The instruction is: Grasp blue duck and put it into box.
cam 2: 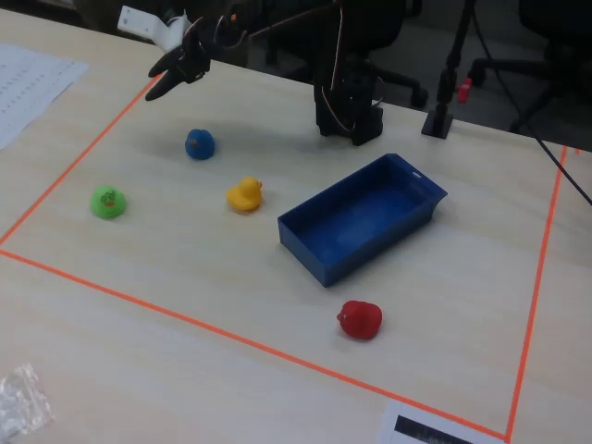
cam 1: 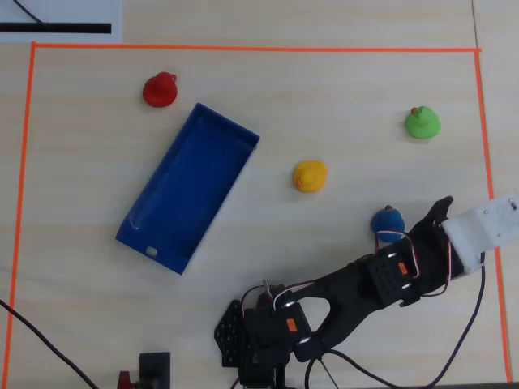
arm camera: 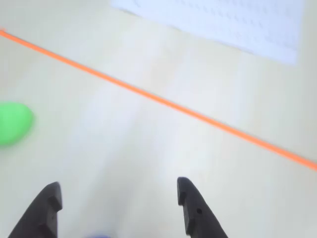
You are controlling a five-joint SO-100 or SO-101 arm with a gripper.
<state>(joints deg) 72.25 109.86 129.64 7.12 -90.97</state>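
Observation:
The blue duck [cam 1: 388, 220] stands on the pale wooden table, right of the yellow duck, and also shows in the fixed view [cam 2: 199, 144]. In the wrist view only a blurred blue sliver [arm camera: 100, 236] of it shows at the bottom edge. My gripper [cam 1: 434, 217] hovers just right of the blue duck in the overhead view, raised above the table in the fixed view [cam 2: 166, 83]. In the wrist view its jaws [arm camera: 117, 184] stand wide apart and empty. The box [cam 1: 229, 121] is a long blue tray lying at an angle at the left, empty in the fixed view [cam 2: 351, 268].
A green duck [cam 1: 422, 122] [arm camera: 12, 123] [cam 2: 107, 202], a yellow duck [cam 1: 310, 175] [cam 2: 244, 195] and a red duck [cam 1: 160, 90] [cam 2: 360, 319] stand around. Orange tape [cam 1: 243, 48] [arm camera: 173, 105] frames the work area. A printed paper [arm camera: 223, 25] lies beyond it.

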